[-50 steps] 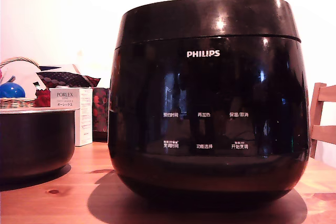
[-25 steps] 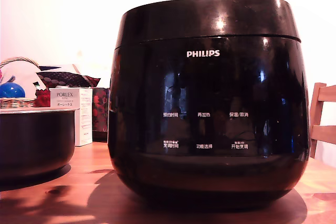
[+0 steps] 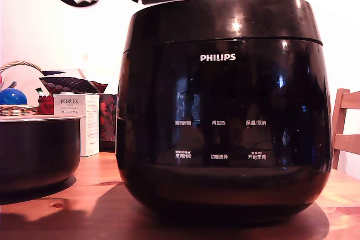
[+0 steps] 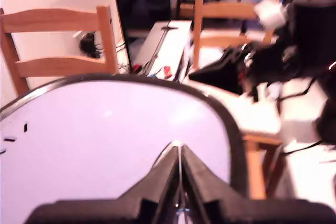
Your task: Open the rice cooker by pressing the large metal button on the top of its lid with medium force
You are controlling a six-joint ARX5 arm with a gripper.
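Gripper (image 4: 178, 149) closed above lid (image 4: 105, 140); wooden table (image 3: 67, 212), chair (image 3: 347, 125) beside.

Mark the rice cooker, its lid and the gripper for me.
rice cooker (image 3: 225, 155): exterior view, front wall under the logo.
lid (image 3: 225, 19): exterior view, front of the dome.
gripper (image 4: 179, 148): wrist view, where the shut fingers meet.

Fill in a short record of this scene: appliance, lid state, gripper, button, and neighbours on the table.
Appliance: glossy black rounded rice cooker with a white PHILIPS logo, standing on the wooden table
Lid: glossy black domed lid, closed
Gripper: black gripper, fingers together, over the lid's top; contact cannot be told
Button: not visible in either view
Neighbours: dark pot with a pale rim and white PORLEX box, on the exterior view's left
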